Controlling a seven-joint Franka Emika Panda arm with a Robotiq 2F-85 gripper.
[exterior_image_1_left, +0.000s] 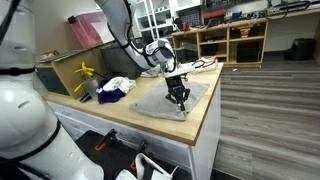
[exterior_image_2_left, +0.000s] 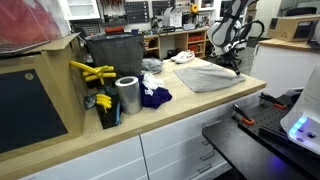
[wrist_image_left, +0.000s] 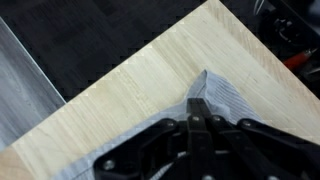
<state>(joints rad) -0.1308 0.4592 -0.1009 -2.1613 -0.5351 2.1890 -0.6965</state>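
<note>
Pinching a raised corner of the grey cloth (wrist_image_left: 228, 98), the gripper (wrist_image_left: 197, 110) is clenched tight on it. This grey cloth lies spread on the wooden tabletop (wrist_image_left: 130, 95), close to its edge. A blue cloth (exterior_image_2_left: 155, 97), maybe a sock, sits to the left.

Matt grey ribbed cloth (wrist_image_left: 222, 100) lies on smooth, pale wood-grain countertop (wrist_image_left: 130, 95).
</note>
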